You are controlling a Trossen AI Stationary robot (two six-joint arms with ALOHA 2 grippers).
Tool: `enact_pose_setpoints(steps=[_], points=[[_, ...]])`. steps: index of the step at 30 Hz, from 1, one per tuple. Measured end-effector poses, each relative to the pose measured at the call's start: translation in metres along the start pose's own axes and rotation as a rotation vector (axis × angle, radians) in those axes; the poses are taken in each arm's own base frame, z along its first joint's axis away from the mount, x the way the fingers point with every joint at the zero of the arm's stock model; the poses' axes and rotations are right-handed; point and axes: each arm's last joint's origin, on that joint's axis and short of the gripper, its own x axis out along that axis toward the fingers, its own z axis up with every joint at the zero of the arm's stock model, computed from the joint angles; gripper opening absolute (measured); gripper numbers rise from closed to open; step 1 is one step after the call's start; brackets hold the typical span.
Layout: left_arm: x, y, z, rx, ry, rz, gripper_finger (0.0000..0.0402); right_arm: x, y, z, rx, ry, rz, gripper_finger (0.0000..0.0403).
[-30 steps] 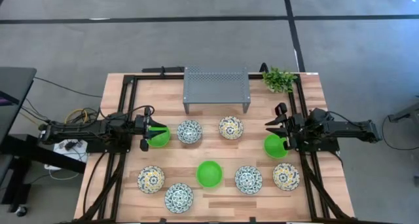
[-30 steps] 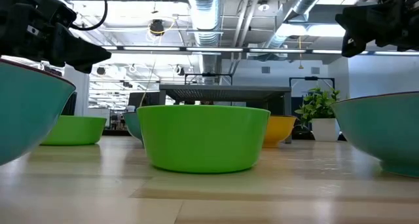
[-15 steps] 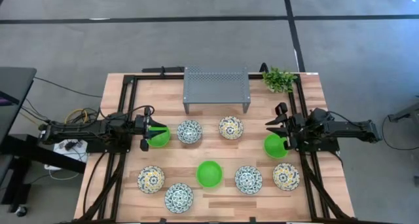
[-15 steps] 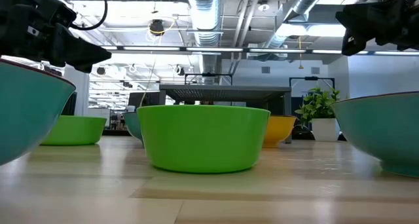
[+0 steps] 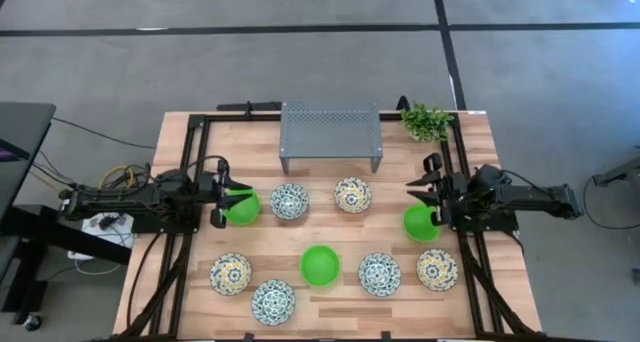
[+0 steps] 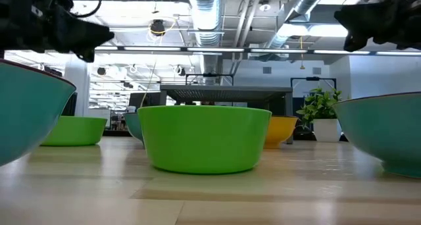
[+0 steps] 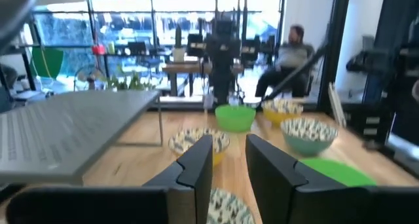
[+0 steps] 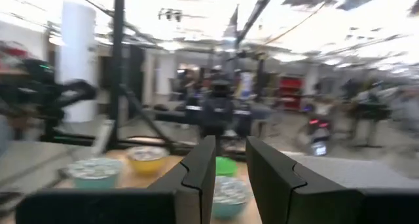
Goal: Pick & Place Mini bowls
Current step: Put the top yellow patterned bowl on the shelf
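Nine mini bowls stand on their bases on the wooden table. Green ones sit at the left (image 5: 242, 209), the right (image 5: 420, 223) and the near middle (image 5: 319, 265). Blue-patterned bowls (image 5: 290, 200) (image 5: 379, 273) (image 5: 272, 302) and yellow-patterned bowls (image 5: 352, 194) (image 5: 230, 273) (image 5: 437, 269) lie between them. My left gripper (image 5: 226, 204) hovers at the left green bowl's left rim, open with nothing between its fingers (image 7: 229, 145). My right gripper (image 5: 418, 196) hangs above the right green bowl's far side, also open and empty (image 8: 231, 144).
A grey perforated rack (image 5: 330, 134) stands at the far middle, with a small leafy plant (image 5: 426, 121) to its right. Black rails (image 5: 190, 182) run along both table sides. A bare strip of wood lies between the far and near rows of bowls. People show in the room beyond.
My left gripper has risen a little, and its fingers still reach over the left green bowl's left rim. That bowl stays where it was on the table.
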Motion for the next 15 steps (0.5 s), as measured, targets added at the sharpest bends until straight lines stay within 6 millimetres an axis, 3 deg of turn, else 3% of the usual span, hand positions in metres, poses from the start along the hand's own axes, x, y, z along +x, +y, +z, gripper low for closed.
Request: enact_pose_setpoints(steps=[7,15], points=[[-0.001,0.004,0.026,0.080,-0.205,0.109,0.0097,0.006,-0.009,0.024,0.032,-0.054,-0.081,0.0105],[0.015,0.008,0.058,0.070,-0.169,0.195,0.0146,0.039,-0.019,0.052,0.112,0.146,-0.106,0.0169]])
